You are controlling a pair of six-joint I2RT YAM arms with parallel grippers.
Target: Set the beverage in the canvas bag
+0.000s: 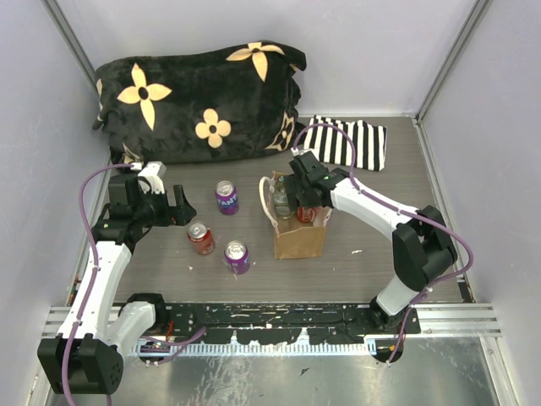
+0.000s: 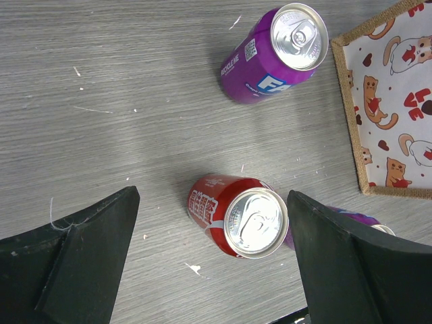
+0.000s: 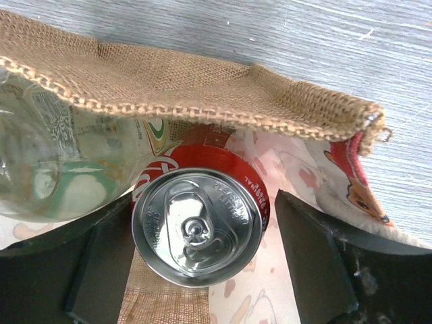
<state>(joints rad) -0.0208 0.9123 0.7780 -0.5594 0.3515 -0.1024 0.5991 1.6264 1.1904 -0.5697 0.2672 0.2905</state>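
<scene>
The tan canvas bag (image 1: 300,239) with cream handles stands mid-table. My right gripper (image 1: 299,201) is lowered into its mouth. In the right wrist view the gripper (image 3: 202,206) is open around an upright red can (image 3: 197,226) inside the bag (image 3: 202,88); the left finger is against the can and a gap shows at the right finger. A clear bottle (image 3: 54,155) lies in the bag beside the can. My left gripper (image 1: 182,211) is open and empty above another red can (image 2: 236,214) on the table, which also shows in the top view (image 1: 200,238).
Two purple cans (image 1: 226,196) (image 1: 236,256) stand left of the bag; both show in the left wrist view (image 2: 277,50). A black flowered pillow (image 1: 199,101) lies at the back left. A striped cloth (image 1: 351,142) lies at the back right. Walls enclose the table.
</scene>
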